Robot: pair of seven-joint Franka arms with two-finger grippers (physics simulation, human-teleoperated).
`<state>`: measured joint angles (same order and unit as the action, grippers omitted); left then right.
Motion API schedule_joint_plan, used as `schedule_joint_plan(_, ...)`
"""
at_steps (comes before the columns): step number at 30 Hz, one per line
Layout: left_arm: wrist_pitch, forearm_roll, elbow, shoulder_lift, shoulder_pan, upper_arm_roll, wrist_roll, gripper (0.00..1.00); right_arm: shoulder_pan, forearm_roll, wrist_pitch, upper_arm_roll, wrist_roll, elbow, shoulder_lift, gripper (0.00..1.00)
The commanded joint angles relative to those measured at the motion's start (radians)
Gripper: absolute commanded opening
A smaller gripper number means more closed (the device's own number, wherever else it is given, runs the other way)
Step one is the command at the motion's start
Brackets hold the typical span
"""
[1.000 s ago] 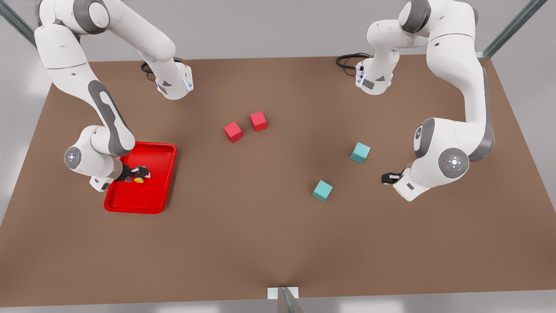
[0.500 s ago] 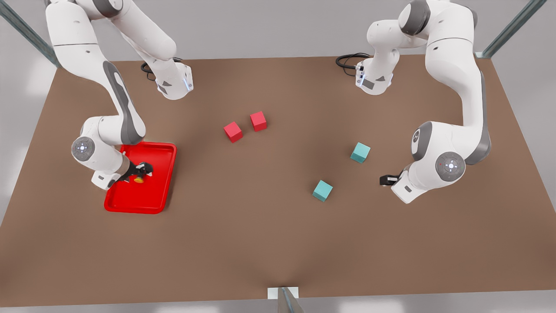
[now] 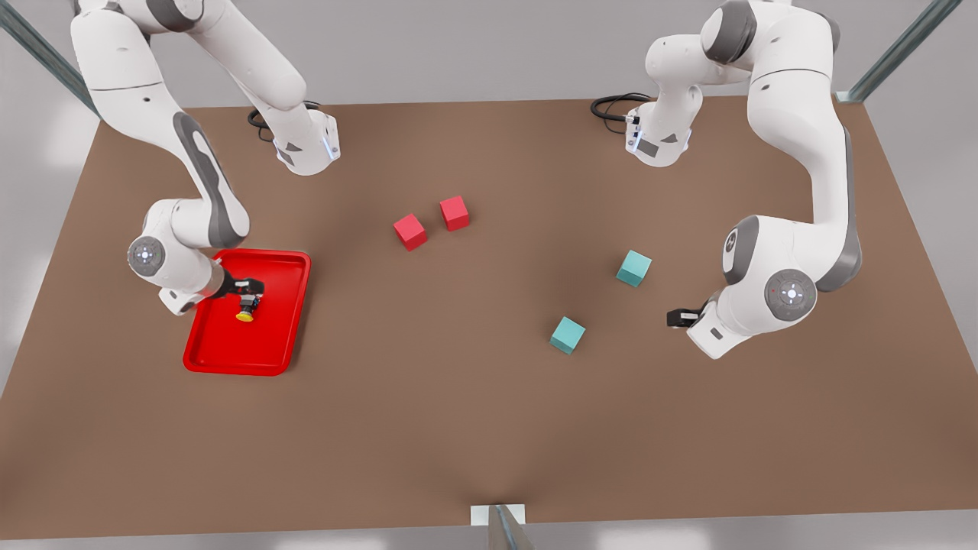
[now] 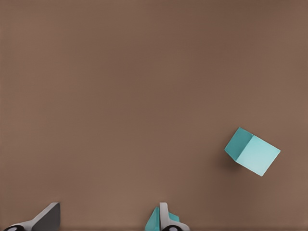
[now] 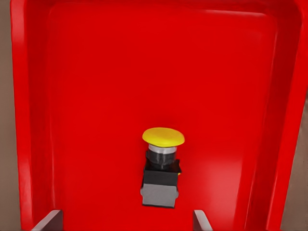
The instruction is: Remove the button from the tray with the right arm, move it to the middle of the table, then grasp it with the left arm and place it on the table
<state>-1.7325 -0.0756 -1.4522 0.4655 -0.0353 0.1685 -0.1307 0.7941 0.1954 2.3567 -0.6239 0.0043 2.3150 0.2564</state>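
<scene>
- Over the tray (image 3: 229, 359), the right gripper (image 3: 246, 294) hangs spread above the button (image 3: 245, 313).
- Left gripper (image 3: 675, 318), fingers apart, waits above the table (image 3: 458, 397) near teal cubes (image 3: 567, 334).

Right gripper (image 3: 246, 292) in the front view: too small to tell whether touching the button (image 3: 245, 312). In the right wrist view, fingertips (image 5: 48, 220) cut off by the frame edge, apart on either side of the button's body. Tray (image 5: 29, 120) near rim out of frame there. Left gripper (image 3: 678, 316) mostly hidden behind its own wrist at the front view's right. In the left wrist view, fingertips (image 4: 41, 219) cropped, one covering part of a teal cube (image 4: 155, 220) at the frame edge.
</scene>
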Motion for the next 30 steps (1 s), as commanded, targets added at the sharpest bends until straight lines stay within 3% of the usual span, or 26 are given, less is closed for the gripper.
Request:
schedule_joint_plan(1, -0.015, 0.0, -0.004, -0.001, 0.0, 0.0, -0.003, 1.0, 0.007, 0.032, 0.081, 0.0, 0.152, 0.026, 0.0, 1.0)
schedule_joint_plan(30, -0.013, 0.005, -0.004, 0.002, -0.017, 0.002, -0.009, 1.0, 0.073, 0.176, 0.231, 0.012, 0.112, 0.076, 0.129, 1.0)
